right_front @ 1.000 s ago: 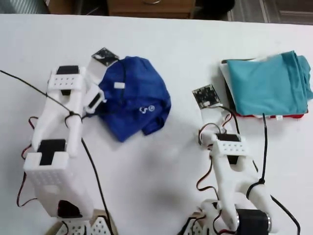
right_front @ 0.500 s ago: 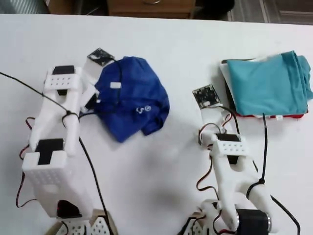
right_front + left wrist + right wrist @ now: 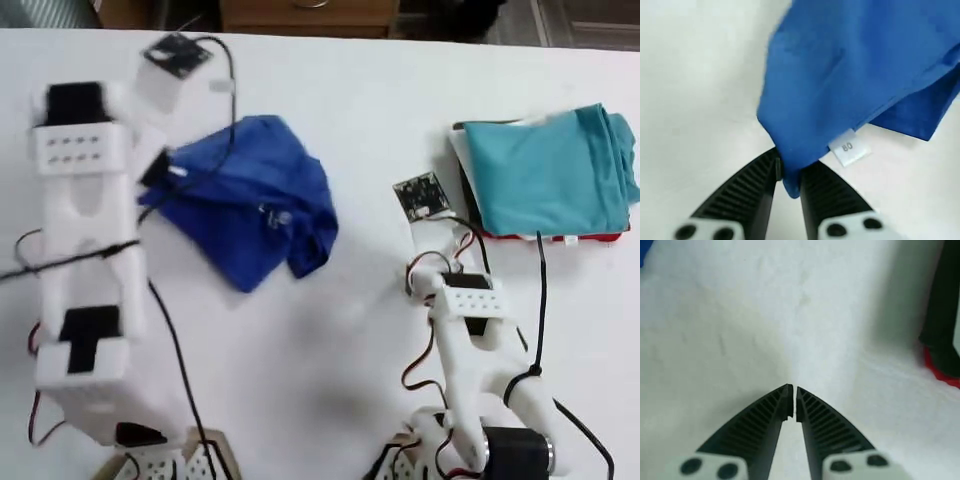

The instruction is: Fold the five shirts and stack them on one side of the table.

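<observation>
A crumpled blue shirt (image 3: 245,205) lies left of the table's middle, its left edge lifted. My left gripper (image 3: 160,170) is shut on that edge; in the left wrist view the black fingers (image 3: 760,180) pinch the blue shirt (image 3: 850,75) beside its white size tag (image 3: 849,149). A stack of folded shirts (image 3: 550,170) with a teal one on top sits at the right side of the table. My right gripper (image 3: 792,395) is shut on nothing just above the white table, a little left of the stack, where the high view shows it at the right gripper (image 3: 430,205).
Under the teal shirt a red shirt's edge (image 3: 540,238) and a black layer (image 3: 942,315) show. Cables (image 3: 180,340) trail from both arms toward the front edge. A wooden cabinet (image 3: 310,15) stands behind the table.
The left arm has risen and shifted slightly left, lifting the blue shirt's edge and dragging the cloth leftward. The right arm and the stack have not moved.
</observation>
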{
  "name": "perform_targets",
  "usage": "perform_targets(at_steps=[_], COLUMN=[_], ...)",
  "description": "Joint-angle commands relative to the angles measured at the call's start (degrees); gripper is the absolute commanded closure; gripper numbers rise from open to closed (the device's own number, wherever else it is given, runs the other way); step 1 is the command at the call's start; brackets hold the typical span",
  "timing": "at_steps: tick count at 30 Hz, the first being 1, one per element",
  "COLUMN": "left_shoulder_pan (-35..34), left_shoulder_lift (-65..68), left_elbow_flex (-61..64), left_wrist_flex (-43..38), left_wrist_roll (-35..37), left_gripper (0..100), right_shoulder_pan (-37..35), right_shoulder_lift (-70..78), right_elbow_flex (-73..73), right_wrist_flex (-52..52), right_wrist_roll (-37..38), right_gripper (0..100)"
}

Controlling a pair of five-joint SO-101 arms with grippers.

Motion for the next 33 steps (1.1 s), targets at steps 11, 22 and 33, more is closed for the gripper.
perform_targets(at_steps=[11, 22, 33], left_shoulder_pan=[-24.9, -33.6, -33.6], left_shoulder_lift=[-20.6, -20.5, -20.5], left_elbow_flex=[14.0, 25.6, 25.7], left_wrist_flex=[-0.7, -11.3, -11.3], left_wrist_roll=[-19.2, -19.9, -19.8], left_gripper=[97, 97, 97], right_shoulder_pan=[-2.9, -23.3, -34.3], right_shoulder_lift=[-3.0, 11.8, 27.5], right_elbow_flex=[-5.5, -38.4, -44.7], right_wrist_flex=[4.1, 30.1, 22.0], right_wrist_roll=[-0.8, -0.9, -0.9], right_gripper=[97.7, 77.6, 77.6])
